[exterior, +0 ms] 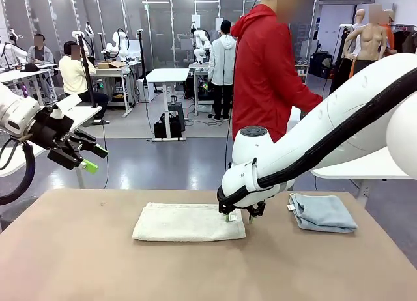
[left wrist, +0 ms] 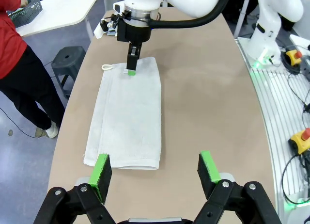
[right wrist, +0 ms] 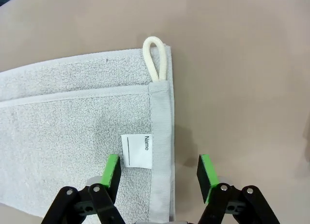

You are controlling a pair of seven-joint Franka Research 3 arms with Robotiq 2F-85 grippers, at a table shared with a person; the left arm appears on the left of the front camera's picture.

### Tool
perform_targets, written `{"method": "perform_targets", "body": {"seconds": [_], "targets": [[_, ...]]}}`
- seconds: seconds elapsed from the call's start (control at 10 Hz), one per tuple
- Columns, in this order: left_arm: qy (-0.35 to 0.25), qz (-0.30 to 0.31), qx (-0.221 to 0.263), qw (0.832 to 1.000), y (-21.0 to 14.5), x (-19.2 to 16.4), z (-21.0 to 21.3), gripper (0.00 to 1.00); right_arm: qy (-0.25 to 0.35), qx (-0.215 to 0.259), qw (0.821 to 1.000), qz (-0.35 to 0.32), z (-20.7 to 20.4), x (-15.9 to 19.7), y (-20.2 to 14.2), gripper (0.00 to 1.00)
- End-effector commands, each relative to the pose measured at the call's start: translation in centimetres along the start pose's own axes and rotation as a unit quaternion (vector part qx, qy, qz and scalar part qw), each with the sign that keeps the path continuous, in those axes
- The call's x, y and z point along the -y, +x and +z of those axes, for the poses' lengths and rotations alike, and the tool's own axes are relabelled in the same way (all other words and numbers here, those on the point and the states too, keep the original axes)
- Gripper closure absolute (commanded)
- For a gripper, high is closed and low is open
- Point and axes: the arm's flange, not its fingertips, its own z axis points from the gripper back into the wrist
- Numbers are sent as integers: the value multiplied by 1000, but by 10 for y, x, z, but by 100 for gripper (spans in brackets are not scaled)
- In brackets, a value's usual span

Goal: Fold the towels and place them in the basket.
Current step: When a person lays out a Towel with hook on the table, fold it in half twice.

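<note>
Cream-white towel (exterior: 189, 222): lies flat near the middle of the table (exterior: 78, 262), long edges running left to right, apparently doubled lengthwise; judged partly folded, further folds remaining
Towel detail: a hanging loop (right wrist: 156, 63) and a white name tag (right wrist: 137, 151) sit at the short edge nearest the right gripper
Light blue towel (exterior: 322, 212): rests toward the table's right far corner in a loose, bunched bundle; judged not neatly folded
Green towel: cannot tell where it is
Basket (left wrist: 23, 9): a dark lattice basket stands on a separate white table behind the person in the red top (exterior: 264, 73), well apart from both towels; neither of these two towels is in it
Right gripper (exterior: 238, 216): down at the cream-white towel's right short edge; fingers spread, straddling the hem, one pad (right wrist: 112, 169) over the cloth, the other over bare table; nothing pinched
Left gripper (exterior: 91, 159): raised off the table's left edge; fingers spread, holding nothing
Progress: early stage; folding and placement of all the towels remain
</note>
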Motion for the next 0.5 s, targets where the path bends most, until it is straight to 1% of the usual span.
{"method": "perform_targets", "body": {"seconds": [0.0,0.1,0.2,0.4], "targets": [[-1,1,-5,1000,2,-1,2,10,-17,15,1000,-13,-4,-9,2,20],[-1,1,-5,1000,2,-1,2,10,-10,15,1000,-11,-3,-10,2,20],[-1,1,-5,1000,2,-1,2,10,-11,18,1000,-11,-3,-9,2,40],[-1,1,-5,1000,2,-1,2,10,-11,16,1000,-15,-3,-9,2,40]]}}
